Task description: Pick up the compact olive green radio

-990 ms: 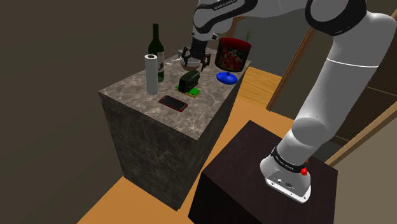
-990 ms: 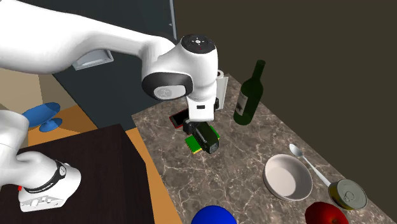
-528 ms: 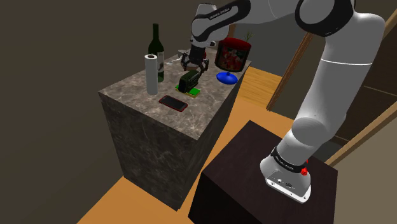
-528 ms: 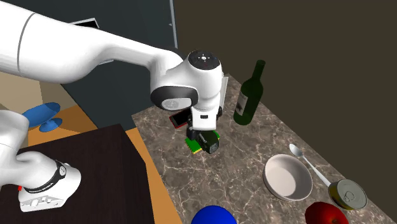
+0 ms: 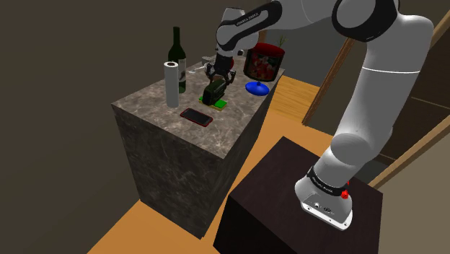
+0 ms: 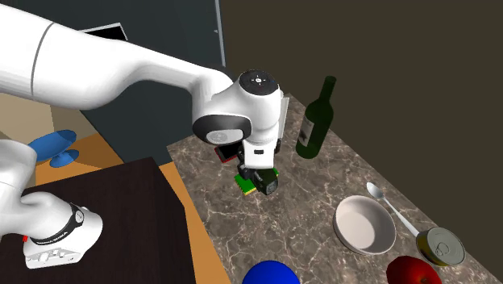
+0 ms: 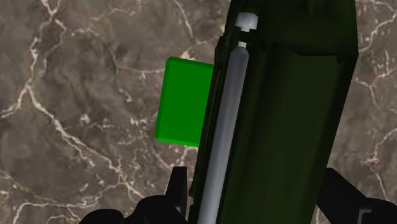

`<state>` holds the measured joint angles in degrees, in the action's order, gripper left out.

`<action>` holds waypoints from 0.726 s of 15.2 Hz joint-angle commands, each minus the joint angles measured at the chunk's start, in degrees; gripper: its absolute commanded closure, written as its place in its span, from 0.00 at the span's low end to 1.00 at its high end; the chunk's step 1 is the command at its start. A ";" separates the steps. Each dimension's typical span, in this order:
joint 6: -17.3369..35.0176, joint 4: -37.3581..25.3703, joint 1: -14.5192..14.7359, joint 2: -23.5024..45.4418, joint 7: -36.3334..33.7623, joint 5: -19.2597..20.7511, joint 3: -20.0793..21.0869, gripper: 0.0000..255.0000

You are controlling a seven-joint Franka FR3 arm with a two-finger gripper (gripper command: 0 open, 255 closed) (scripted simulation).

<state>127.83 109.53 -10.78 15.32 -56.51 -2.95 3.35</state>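
Straddling the olive green radio [image 7: 286, 114], the black tool [image 7: 254, 194] has its fingers [image 7: 178, 191] spread, one along each long side of the casing; they sit very close to it, and a firm pinch cannot be made out. A silver antenna rod runs down the radio's length next to one finger.

In the shoulder view the tool [image 5: 216, 78] points straight down over the radio [image 5: 213, 92], which stands on a bright green mat [image 5: 221, 104] on top of the marble table [image 5: 144, 108]. The mat [image 7: 181, 102] sticks out from beneath the radio on one side. A red-edged phone [image 5: 196, 116] lies flat just beside the mat, nearer the table's front corner. A white paper towel roll [image 5: 171, 84] stands upright towards the shoulder view's left, with a dark green wine bottle [image 5: 176, 56] behind it. A blue dish [image 5: 256, 89] and a dark red container [image 5: 264, 62] sit at the far end of the table.

From the second exterior view, the tool [image 6: 259, 171] comes down from the white wrist onto the radio [image 6: 266, 182], the green mat [image 6: 244, 185] showing below it. The wine bottle [image 6: 316, 121] stands upright nearby. A white bowl [image 6: 365, 224], a spoon [image 6: 391, 206] and a tin can [image 6: 440, 245] lie well apart from the radio, towards that view's lower right. The arm's base rests on the dark stand [image 5: 274, 209].
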 commanded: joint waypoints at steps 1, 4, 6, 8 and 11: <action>-0.01 0.06 0.01 0.04 0.01 0.00 0.01 1.00; -0.05 -0.01 0.01 0.08 0.00 0.01 0.01 1.00; -0.70 -0.20 0.02 -0.38 -0.05 0.01 0.02 1.00; -2.05 -0.87 0.01 -1.08 -0.11 0.01 0.02 1.00; -4.11 -1.99 -0.01 -2.01 -0.19 0.02 0.02 1.00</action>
<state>124.37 108.04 -10.79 13.51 -56.66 -2.93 3.37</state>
